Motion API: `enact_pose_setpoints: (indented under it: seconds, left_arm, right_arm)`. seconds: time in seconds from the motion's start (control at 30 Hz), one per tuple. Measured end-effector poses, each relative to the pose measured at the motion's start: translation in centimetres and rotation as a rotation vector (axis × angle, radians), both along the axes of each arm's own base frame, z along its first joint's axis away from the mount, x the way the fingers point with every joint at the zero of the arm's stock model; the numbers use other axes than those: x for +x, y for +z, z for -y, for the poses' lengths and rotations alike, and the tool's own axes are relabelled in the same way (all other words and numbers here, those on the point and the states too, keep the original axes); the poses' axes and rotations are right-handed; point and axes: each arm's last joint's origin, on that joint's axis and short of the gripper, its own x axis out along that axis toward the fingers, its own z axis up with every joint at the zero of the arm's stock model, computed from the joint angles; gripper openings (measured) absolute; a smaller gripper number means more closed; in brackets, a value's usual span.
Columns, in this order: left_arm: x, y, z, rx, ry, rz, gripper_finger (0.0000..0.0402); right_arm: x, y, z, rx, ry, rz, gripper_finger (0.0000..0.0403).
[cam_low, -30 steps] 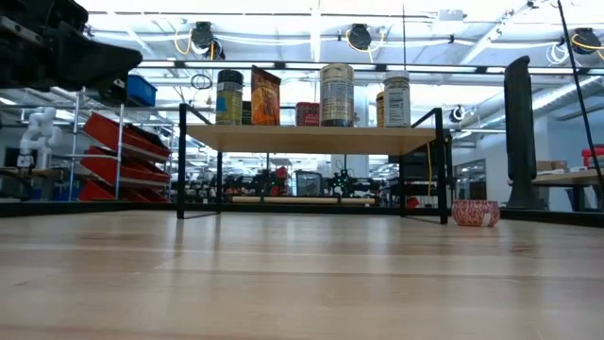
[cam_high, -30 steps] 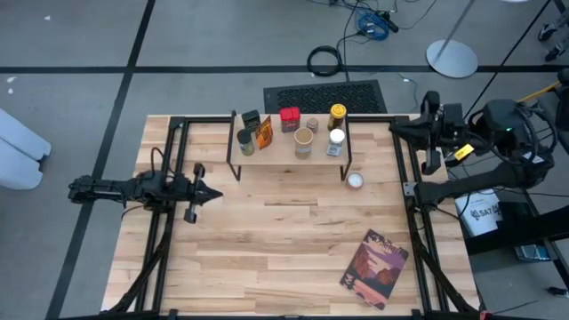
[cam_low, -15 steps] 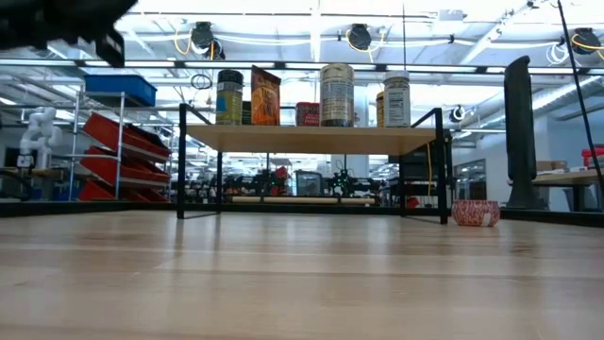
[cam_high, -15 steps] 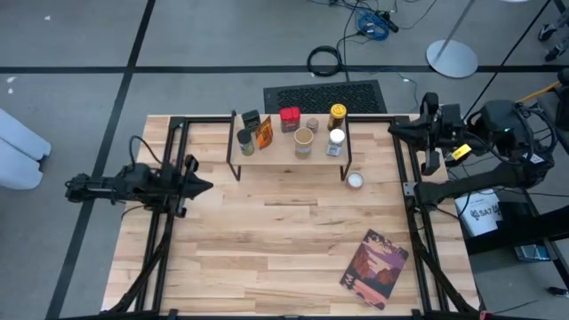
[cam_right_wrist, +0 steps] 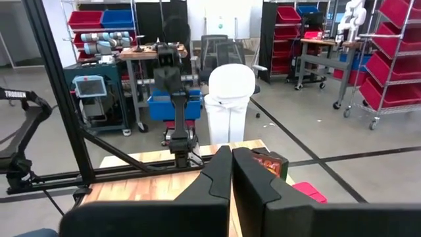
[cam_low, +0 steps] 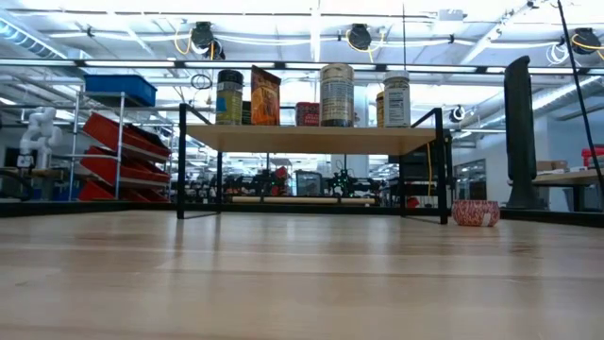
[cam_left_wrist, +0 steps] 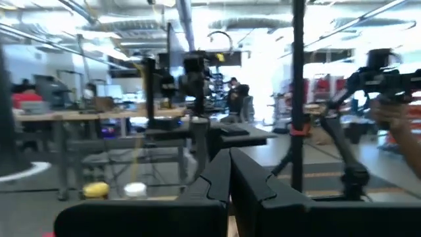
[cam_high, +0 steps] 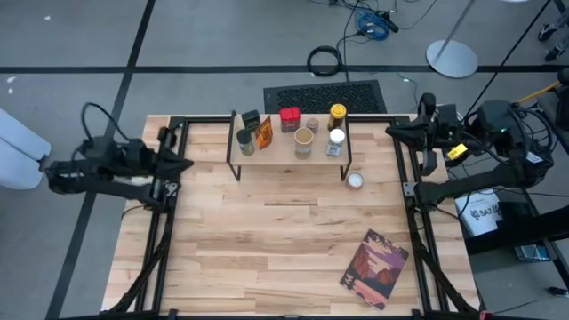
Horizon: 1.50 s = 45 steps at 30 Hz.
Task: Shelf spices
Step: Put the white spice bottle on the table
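From above, the left gripper (cam_high: 182,164) is seen pulled back to the left edge of the table (cam_high: 267,249), fingers pressed together and holding nothing; a second ago it reached farther over the planks, so a retreat from the work area is shown. The right gripper (cam_high: 391,132) is parked at the right edge, also closed and empty, unchanged. The shelf (cam_high: 276,153) stands near the table's far edge with eight spices (cam_high: 303,140) on its plank top, while one small white-topped tin (cam_high: 355,180) is left on the table just beside the shelf's right leg. A picture-covered book (cam_high: 375,267) lies near the front right corner. From table height, no arm is seen any longer; the dark shape that filled the upper left corner has gone. The jars are lined up on the shelf (cam_low: 311,139), and the red-patterned tin (cam_low: 475,212) sits on the boards to its right. In the left wrist view, the closed fingers (cam_left_wrist: 223,181) are pointed out into the room. In the right wrist view, the shut fingers (cam_right_wrist: 227,172) are aimed across the table edge. The task appears nearly finished, with one tin unshelved.
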Motion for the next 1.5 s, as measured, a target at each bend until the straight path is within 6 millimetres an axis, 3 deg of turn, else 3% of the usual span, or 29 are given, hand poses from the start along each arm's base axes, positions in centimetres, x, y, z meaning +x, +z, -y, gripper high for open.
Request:
enact_pose_setpoints:
  seconds: [0.17, 0.33, 0.53, 0.77, 0.97, 1.17, 1.5]
  left_arm:
    - [0.4, 4.2, -0.3, 0.017, 0.119, 0.006, 0.0009]
    - [1.8, 6.0, -0.4, 0.035, 0.175, -0.093, 0.0009]
    - [4.5, 5.8, -0.3, 0.174, 0.222, -0.137, 0.0009]
    - [6.6, 5.1, -0.1, 0.193, 0.219, -0.188, 0.0009]
    - [7.7, 4.6, -0.1, 0.098, 0.22, -0.219, 0.0009]
    - [7.8, 4.8, -0.4, 0.115, 0.246, -0.221, 0.002]
    - [7.9, 4.8, -0.6, 0.105, 0.222, -0.249, 0.004]
  right_arm:
    - [0.6, -0.1, 0.0, 0.001, 0.0, -0.009, 0.0]
    - [1.5, -0.5, 0.0, -0.009, -0.001, -0.06, 0.0]
    - [3.3, -1.9, 0.1, -0.024, -0.064, -0.189, 0.0]
    - [4.3, -5.0, 0.3, -0.024, -0.139, -0.294, 0.0]
    - [2.7, -6.2, 0.5, 0.028, -0.192, -0.296, 0.0]
    - [0.8, -6.4, 0.8, 0.072, -0.308, -0.226, 0.0]
    - [1.3, -8.2, 0.8, 0.09, -0.341, -0.258, 0.0]
